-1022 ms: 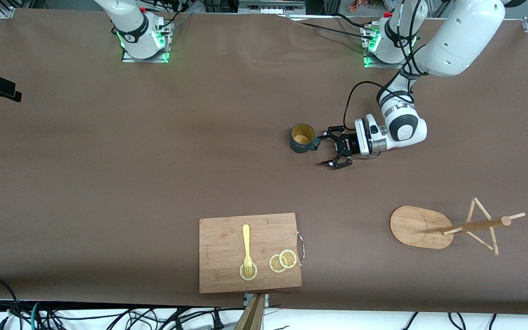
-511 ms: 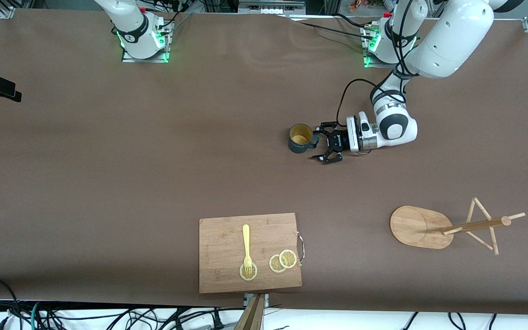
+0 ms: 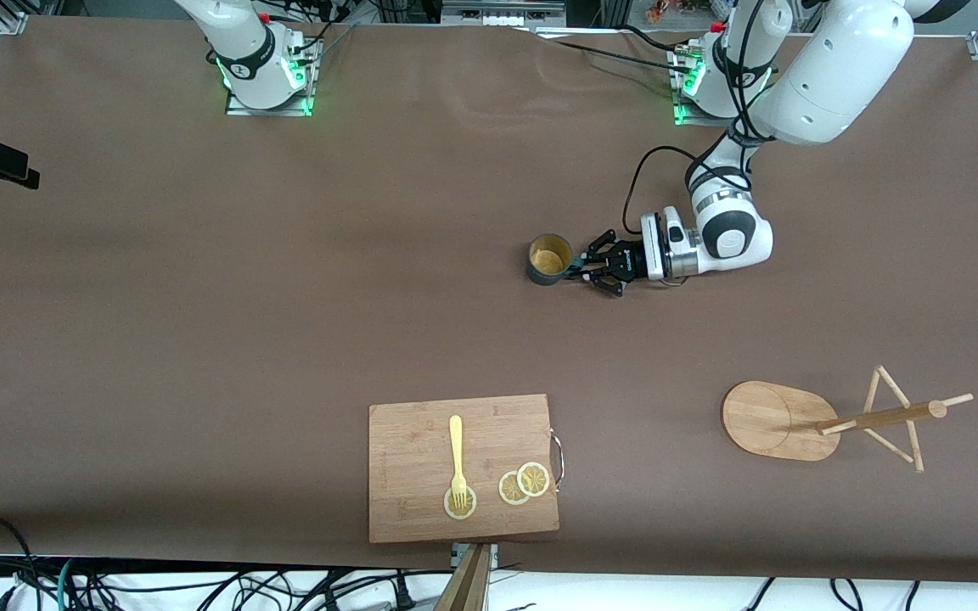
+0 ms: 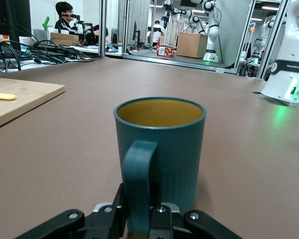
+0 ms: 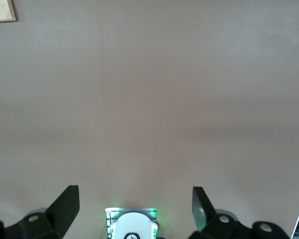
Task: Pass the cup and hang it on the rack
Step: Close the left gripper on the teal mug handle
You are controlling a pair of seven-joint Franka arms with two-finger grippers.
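Note:
The dark teal cup (image 3: pixel 548 259) stands upright on the brown table near its middle, with a yellowish inside. My left gripper (image 3: pixel 592 270) lies low beside it, shut on the cup's handle. In the left wrist view the cup (image 4: pixel 162 134) fills the centre, and the handle (image 4: pixel 138 184) sits between the fingers of my left gripper (image 4: pixel 139 219). The bamboo rack (image 3: pixel 773 420) stands toward the left arm's end, nearer the front camera than the cup. My right gripper (image 5: pixel 134 204) is open and empty, high over its own base; its fingers show at the left edge of the front view.
A bamboo cutting board (image 3: pixel 463 467) with a yellow fork (image 3: pixel 457 454) and lemon slices (image 3: pixel 523 482) lies at the table edge nearest the front camera. Its corner shows in the left wrist view (image 4: pixel 20 97). The right arm's base (image 3: pixel 264 64) stands at the table's back edge.
My left gripper moved in on the cup's handle and shut on it. The cup shifted slightly toward the right arm's end. The right arm waits.

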